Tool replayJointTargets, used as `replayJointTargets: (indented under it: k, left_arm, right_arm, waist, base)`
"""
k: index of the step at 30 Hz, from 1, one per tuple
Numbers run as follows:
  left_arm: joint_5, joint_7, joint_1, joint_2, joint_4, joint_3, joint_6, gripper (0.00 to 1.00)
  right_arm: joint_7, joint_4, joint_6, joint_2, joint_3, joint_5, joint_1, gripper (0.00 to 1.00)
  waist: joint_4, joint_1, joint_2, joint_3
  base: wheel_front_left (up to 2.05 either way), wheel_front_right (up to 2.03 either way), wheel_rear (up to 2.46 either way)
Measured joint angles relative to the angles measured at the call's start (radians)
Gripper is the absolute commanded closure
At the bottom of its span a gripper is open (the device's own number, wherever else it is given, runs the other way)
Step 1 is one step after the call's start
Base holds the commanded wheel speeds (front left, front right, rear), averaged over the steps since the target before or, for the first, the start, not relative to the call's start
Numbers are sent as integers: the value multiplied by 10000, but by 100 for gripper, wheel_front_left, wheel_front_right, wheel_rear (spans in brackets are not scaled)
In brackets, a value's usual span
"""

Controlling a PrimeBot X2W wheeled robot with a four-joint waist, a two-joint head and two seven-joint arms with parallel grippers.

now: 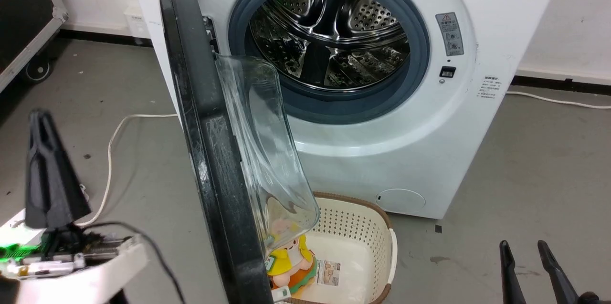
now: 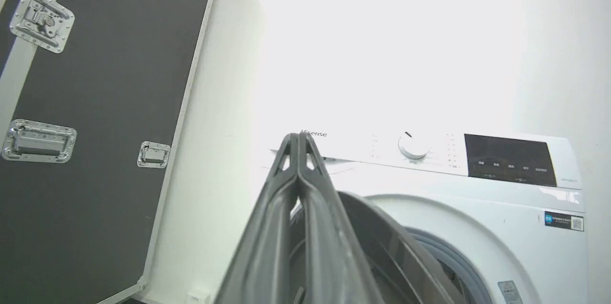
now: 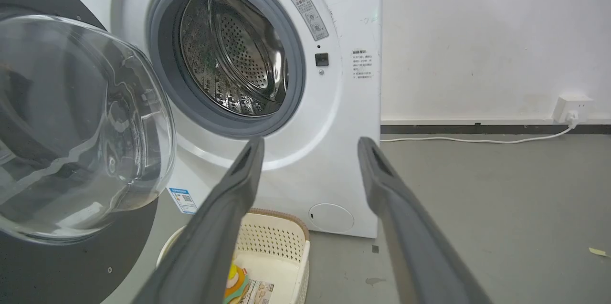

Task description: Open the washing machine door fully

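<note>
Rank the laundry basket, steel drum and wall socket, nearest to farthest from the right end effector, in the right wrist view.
1. laundry basket, low, just left of centre.
2. steel drum, upper left.
3. wall socket, far right.

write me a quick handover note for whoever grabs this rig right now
Left gripper: shut, empty, on the outer side of the washing machine door, not touching it.
Right gripper: open, empty, facing the white machine.
Door: unlatched, swung out roughly square to the machine front; drum exposed. Laundry basket on the floor below it.
Done: door part open.
Left: likely swing it further back until fully open.
</note>
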Motion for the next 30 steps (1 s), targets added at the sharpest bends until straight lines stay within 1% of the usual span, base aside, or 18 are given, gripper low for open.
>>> replayJointTargets:
  k: [2, 4, 8, 13, 17, 21, 25, 28, 30]
  left_arm:
    - [21, 0, -98, -4, -345, -322, -4, 100]
    - [111, 52, -68, -8, -370, -732, -61, 100]
    - [497, 723, 58, 10, -435, -1603, -240, 100]
    - [767, 1394, 307, 4, -535, -3097, -451, 100]
    - [780, 1944, 703, -12, -201, -4479, -640, 100]
    - [748, 2403, 1231, -8, 372, -5469, -773, 100]
    - [673, 2610, 1662, -8, 913, -5933, -790, 100]
    - [692, 2706, 1944, -2, 1452, -6096, -688, 100]
    - [692, 2698, 2056, 4, 1783, -6096, -546, 100]
  right_arm:
    - [0, 19, 0, 0, 23, 0, -5, 0]
    - [0, 29, 0, 0, 31, 0, -15, 0]
    - [0, 27, 0, 0, 25, 0, -35, 0]
    - [0, 31, 0, 0, -8, 23, -40, 0]
    - [0, 61, 0, 2, -15, 67, -47, 0]
    - [0, 84, 0, 2, -27, 77, -99, 0]
    - [0, 102, 0, 4, -42, 81, -148, 0]
    - [0, 132, 0, 4, -35, 113, -168, 0]
    - [0, 159, 0, 6, -27, 150, -169, 0]
  waist:
    - [-19, 0, 0, -22]
    - [-43, 0, 0, -45]
    - [-82, 0, 0, -62]
    - [-41, 0, 0, -45]
    - [22, 0, 0, -45]
    - [84, 0, 0, -49]
    - [146, 0, 0, -57]
    - [189, 0, 0, -68]
    - [211, 0, 0, -71]
  base:
    - [0, 0, 0]
    - [0, 0, 0]
    - [0, 0, 0]
    - [0, 0, 0]
    - [0, 0, 0]
    - [0, 0, 0]
    - [0, 0, 0]
    - [0, 0, 0]
    - [0, 0, 0]
